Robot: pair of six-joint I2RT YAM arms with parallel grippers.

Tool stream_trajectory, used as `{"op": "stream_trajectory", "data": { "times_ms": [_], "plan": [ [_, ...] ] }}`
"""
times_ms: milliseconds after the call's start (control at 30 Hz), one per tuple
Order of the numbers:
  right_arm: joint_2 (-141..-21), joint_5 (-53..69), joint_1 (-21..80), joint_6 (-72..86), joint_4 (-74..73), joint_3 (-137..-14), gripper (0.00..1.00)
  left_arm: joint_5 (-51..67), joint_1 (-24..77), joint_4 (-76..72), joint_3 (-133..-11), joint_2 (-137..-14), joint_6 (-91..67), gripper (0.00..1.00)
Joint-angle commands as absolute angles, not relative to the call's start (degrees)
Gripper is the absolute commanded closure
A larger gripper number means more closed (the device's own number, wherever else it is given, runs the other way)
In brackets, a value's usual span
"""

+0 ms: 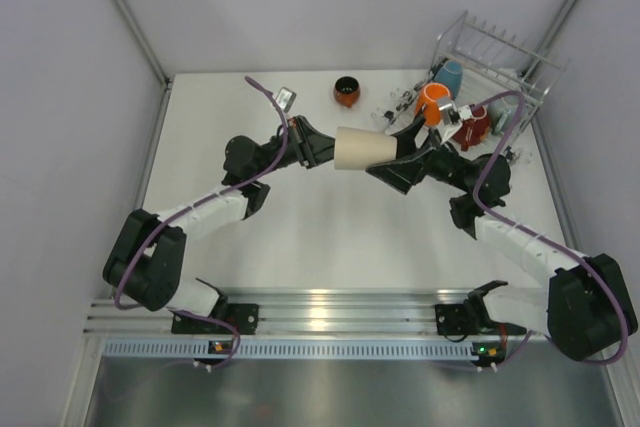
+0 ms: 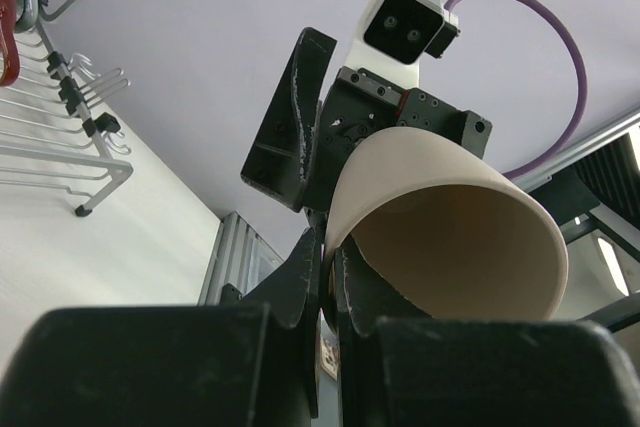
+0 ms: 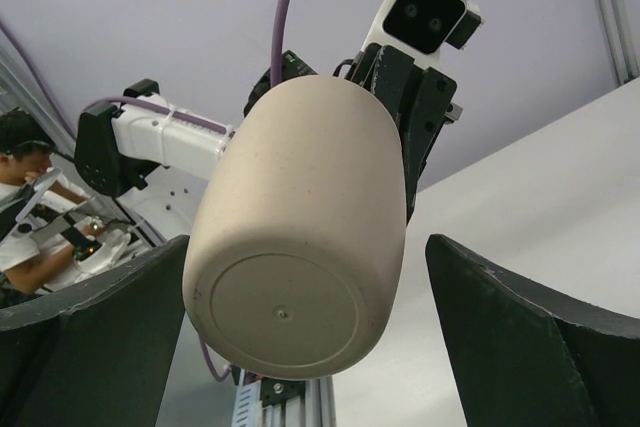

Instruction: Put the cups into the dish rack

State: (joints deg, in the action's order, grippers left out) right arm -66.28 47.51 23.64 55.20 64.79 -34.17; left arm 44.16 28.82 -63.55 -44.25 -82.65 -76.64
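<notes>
My left gripper point(image 1: 318, 147) pinches the rim of the beige tumbler point(image 1: 362, 147), holding it sideways above the middle of the table point(image 1: 300, 237). My right gripper point(image 1: 398, 155) gapes wide around its base. Handover, I judge: right must close, left release, then carry to the dish rack point(image 1: 492, 52) at the far right corner.

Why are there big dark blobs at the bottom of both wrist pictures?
Left wrist view: that is the left gripper, pinching the rim of the beige cup, too near the lens to look sharp. Right wrist view: the open right gripper fills both lower corners, dark and soft, with the cup sharp between. Top view: glare streaks the metal rail.
</notes>
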Motion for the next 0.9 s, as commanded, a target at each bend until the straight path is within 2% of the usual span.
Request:
{"op": "stream_trajectory", "data": {
  "times_ms": [0, 267, 367, 467, 500, 567, 600, 667, 700, 733, 767, 833, 867],
  "plan": [
    [-66.10, 46.58, 24.70, 54.32, 70.31, -35.33, 0.01, 45.09, 29.09, -70.14, -43.68, -82.18, -76.91, 1.00],
    [-66.27, 46.05, 24.96, 54.05, 69.87, -35.24, 0.01, 44.91, 29.09, -70.14, -42.36, -81.39, -76.47, 1.00],
    [-66.09, 46.14, 25.13, 53.88, 69.87, -35.24, 0.07, 44.83, 29.09, -70.14, -42.28, -81.39, -76.38, 1.00],
    [-66.44, 46.41, 25.22, 53.79, 69.44, -35.68, 0.27, 44.65, 29.09, -70.05, -42.28, -81.47, -76.20, 1.00],
    [-66.62, 46.41, 25.31, 53.79, 69.26, -35.68, 0.42, 44.13, 29.09, -70.14, -42.19, -81.47, -76.20, 0.99],
    [-66.80, 46.06, 25.31, 53.79, 68.91, -35.77, 0.55, 43.77, 29.09, -70.14, -42.36, -81.91, -76.46, 0.96],
    [-66.97, 45.88, 25.31, 53.79, 68.65, -35.77, 0.65, 43.60, 29.09, -70.14, -42.54, -82.09, -76.73, 0.88],
    [-67.15, 45.62, 25.23, 53.35, 66.54, -36.38, 0.75, 43.42, 29.00, -69.96, -42.80, -82.44, -76.82, 0.71],
    [-67.15, 45.62, 25.31, 53.09, 65.14, -36.56, 0.86, 43.16, 29.00, -69.61, -42.80, -82.44, -76.56, 0.61],
    [-66.89, 45.27, 25.31, 51.95, 62.52, -37.00, 0.94, 42.63, 29.09, -68.83, -42.89, -82.01, -76.03, 0.45],
    [-66.62, 44.92, 25.31, 51.33, 60.58, -37.00, 1.00, 42.10, 29.09, -65.34, -42.98, -81.57, -73.85, 0.40],
    [-65.13, 43.52, 25.22, 48.09, 52.88, -37.87, 1.00, 40.18, 29.00, -59.80, -43.33, -78.94, -70.16, 0.25],
    [-63.73, 42.81, 24.96, 46.51, 49.34, -38.40, 1.00, 39.04, 29.00, -50.98, -43.77, -77.88, -65.70, 0.18]
  ]
}}
